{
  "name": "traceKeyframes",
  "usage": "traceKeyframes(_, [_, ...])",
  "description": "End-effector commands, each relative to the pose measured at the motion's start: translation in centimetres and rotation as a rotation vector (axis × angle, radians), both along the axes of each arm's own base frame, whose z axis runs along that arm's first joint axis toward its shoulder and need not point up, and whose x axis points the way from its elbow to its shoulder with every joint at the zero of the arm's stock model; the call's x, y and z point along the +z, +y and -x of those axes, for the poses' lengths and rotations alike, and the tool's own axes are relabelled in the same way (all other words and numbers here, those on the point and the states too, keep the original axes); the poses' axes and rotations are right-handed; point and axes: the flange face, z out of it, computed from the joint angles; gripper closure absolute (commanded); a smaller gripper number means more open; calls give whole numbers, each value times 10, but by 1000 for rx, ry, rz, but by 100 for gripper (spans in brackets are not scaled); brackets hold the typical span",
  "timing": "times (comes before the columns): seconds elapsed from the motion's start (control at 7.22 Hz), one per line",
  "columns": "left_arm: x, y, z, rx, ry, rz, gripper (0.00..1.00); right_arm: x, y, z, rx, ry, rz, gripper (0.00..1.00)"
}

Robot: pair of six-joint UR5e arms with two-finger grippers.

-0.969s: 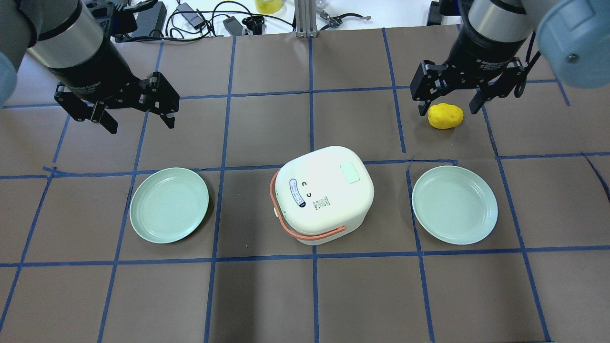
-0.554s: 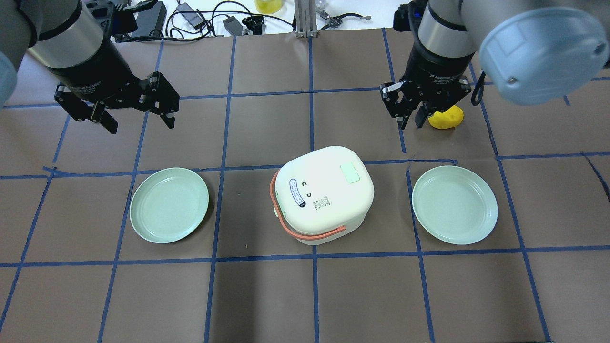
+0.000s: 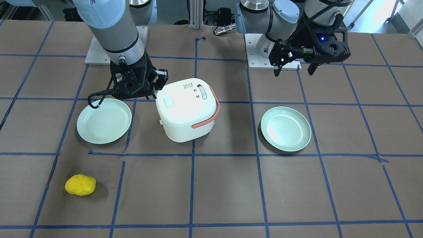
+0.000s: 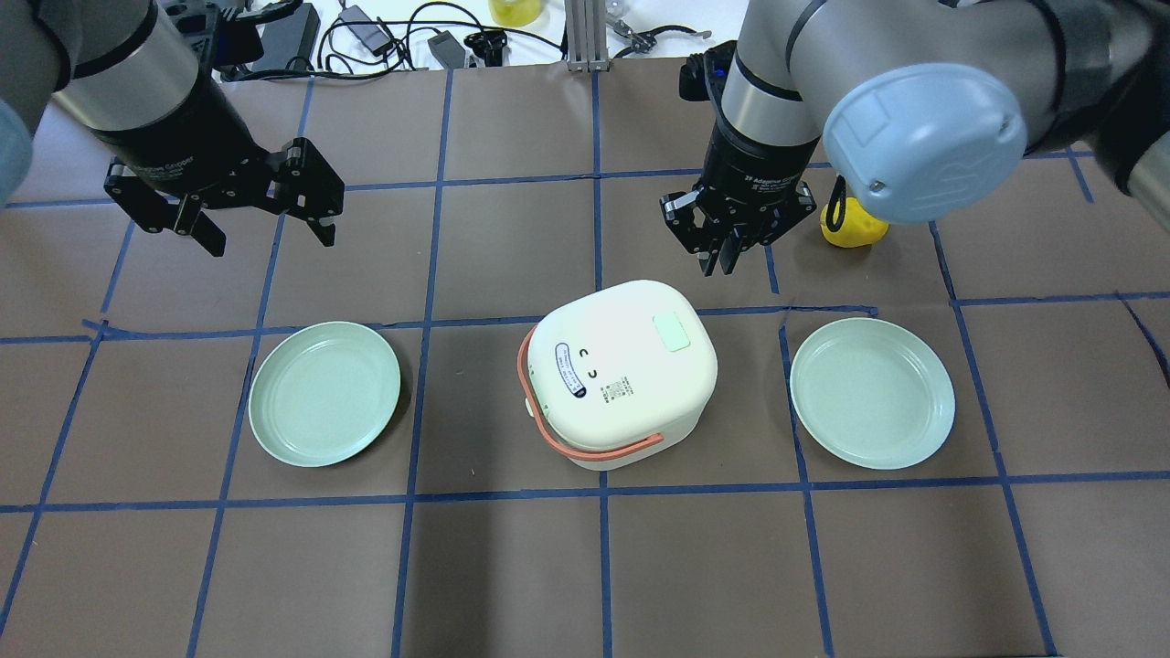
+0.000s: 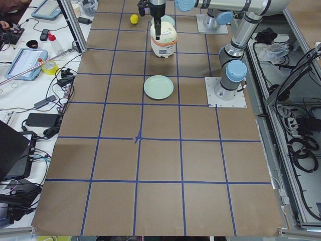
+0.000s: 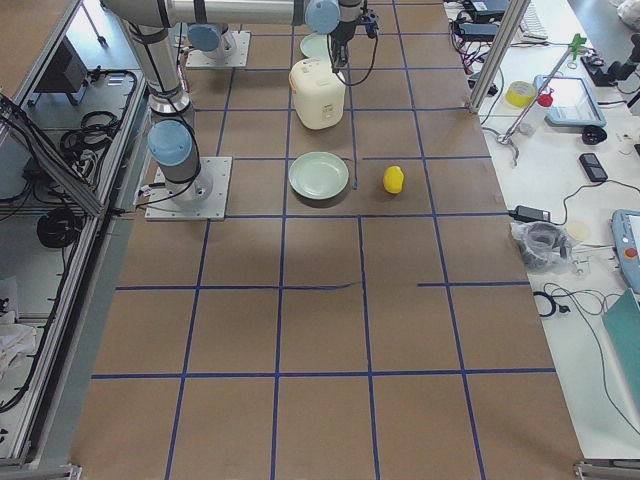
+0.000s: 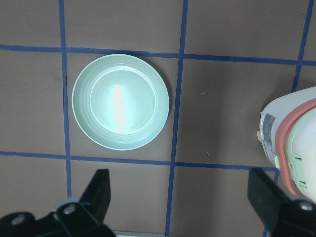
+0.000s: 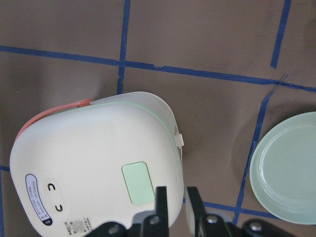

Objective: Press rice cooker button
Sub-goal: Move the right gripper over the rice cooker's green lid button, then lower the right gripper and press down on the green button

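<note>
Swinging across from above the yellow potato-shaped toy [image 4: 859, 228], which lies near the far edge of the tabletop [image 4: 512, 567] on the robot's right side, the right claw [image 4: 722, 263] now hangs just off the far right corner of the rice cooker [image 4: 622, 366]. Its fingers [image 8: 161, 202], spread wide a second ago, are drawn narrow with nothing between them, which suits poking, not gripping. The cooker sits about midway between the tabletop's left and right edges, lid shut and orange handle lying toward the near side. The pale green button [image 4: 675, 331] is on the lid's far right part. In the right wrist view the button [image 8: 139, 182] lies just beside the fingertips, apparently not yet touched. The approach looks nearly done. What probably remains is a small shift over the button and a straight push down. The left claw [image 4: 271, 239] has not moved and hangs wide and empty toward the far left corner. A green plate [image 4: 324, 393] and another plate [image 4: 871, 393] flank the cooker.
</note>
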Motion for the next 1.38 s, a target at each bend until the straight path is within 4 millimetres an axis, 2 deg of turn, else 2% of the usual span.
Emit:
traceKeyframes(0.0, [0,0,0,0,0,0,0,-23,-2,-9,13,-10,-6,74])
traceKeyframes(0.28, [-1,0,0,0,0,-1,0,-48,0,-14,19,-43,24,75])
traceKeyframes(0.42, [0,0,0,0,0,0,0,-53,3,-14,20,-45,18,75])
traceKeyframes(1.25, [0,0,0,0,0,0,0,-56,7,-19,-4,-82,-17,87])
